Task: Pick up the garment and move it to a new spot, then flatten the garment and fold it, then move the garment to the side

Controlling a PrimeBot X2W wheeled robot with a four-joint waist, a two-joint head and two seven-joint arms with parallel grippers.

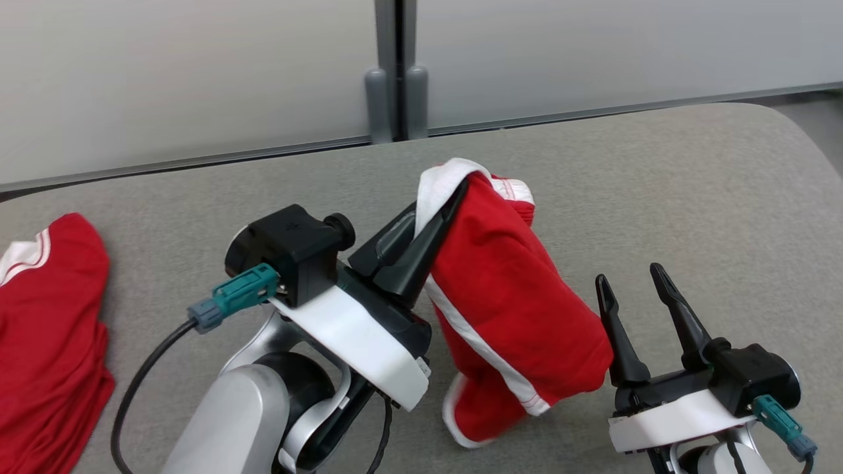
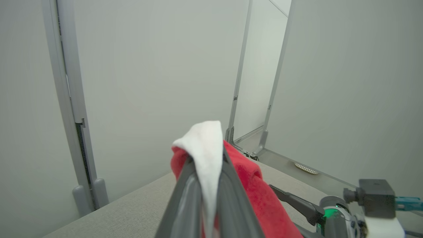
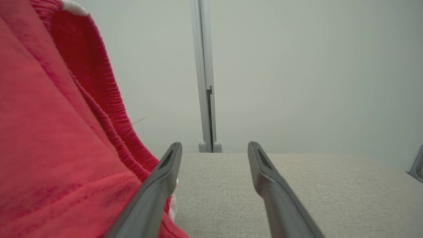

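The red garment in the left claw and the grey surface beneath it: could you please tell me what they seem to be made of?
The red garment, pinched by the left claw, looks like soft matte knit fabric, likely cotton jersey: it drapes limply and its band is ribbed. The grey surface looks like matte woven upholstery cloth, judging by its fine speckled weave.

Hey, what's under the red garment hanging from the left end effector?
Grey table shows around the red garment, held by the left end effector. The patch directly beneath its hem is covered, so contact cannot be judged.
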